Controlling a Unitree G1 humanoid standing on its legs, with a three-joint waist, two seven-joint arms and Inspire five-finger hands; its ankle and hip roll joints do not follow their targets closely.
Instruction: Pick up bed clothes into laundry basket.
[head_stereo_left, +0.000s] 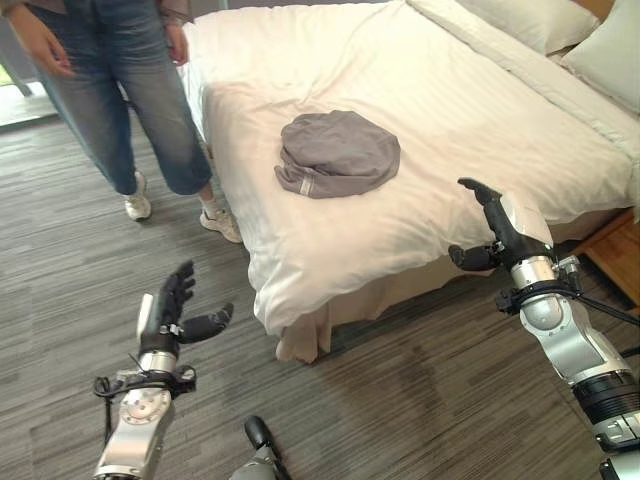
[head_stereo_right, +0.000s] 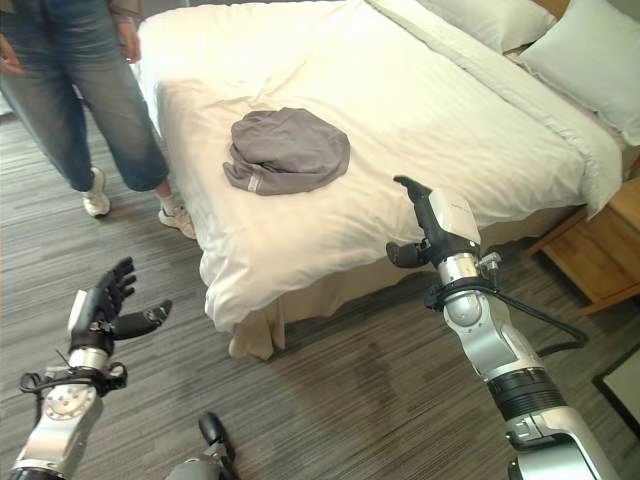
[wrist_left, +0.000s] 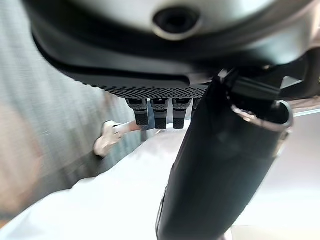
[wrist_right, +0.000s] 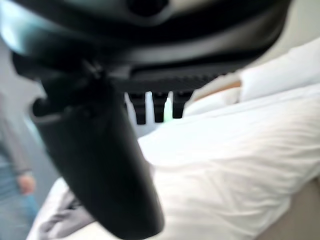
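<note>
The grey garment (head_stereo_left: 337, 153) lies crumpled on the white bed (head_stereo_left: 420, 90), ahead of both hands and apart from them. The left hand (head_stereo_left: 175, 312) hangs over the floor (head_stereo_left: 60, 290), fingers spread wide, holding nothing. The right hand (head_stereo_left: 497, 228) hovers at the bed's edge, fingers straight, empty. The eye views show a person (head_stereo_left: 110, 90) standing beyond the left hand; the right wrist view shows pillows (wrist_right: 280, 75). No writing is legible.

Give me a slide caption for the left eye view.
Both open hands, left and right, hover before the bed bearing grey clothes.
</note>
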